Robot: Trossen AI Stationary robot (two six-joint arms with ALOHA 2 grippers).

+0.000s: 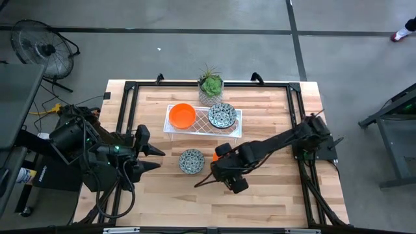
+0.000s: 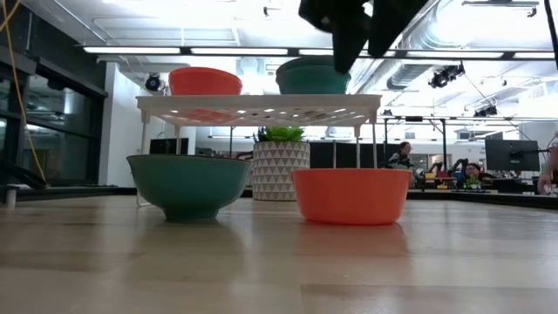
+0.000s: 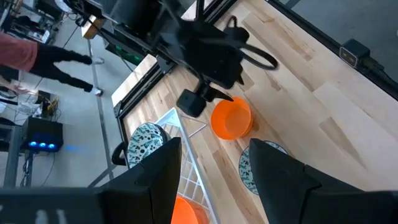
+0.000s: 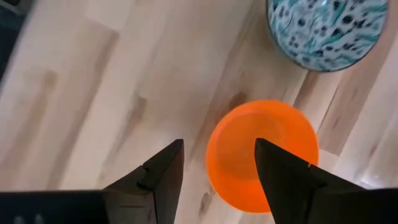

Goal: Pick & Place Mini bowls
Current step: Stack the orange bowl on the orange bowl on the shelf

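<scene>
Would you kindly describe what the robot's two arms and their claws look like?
Both arms are black, built of chunky jointed segments. The left arm carries loose black cables and a small green light near its wrist. The right arm is a long dark link ending in a bulky wrist. The left claw and the right claw each have two flat, matte black, tapering fingers. No markings are readable.

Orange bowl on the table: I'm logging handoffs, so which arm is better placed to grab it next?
The right. The right gripper hangs open directly above the orange bowl, one finger over its rim. The left gripper waits open beyond the speckled bowl.
</scene>
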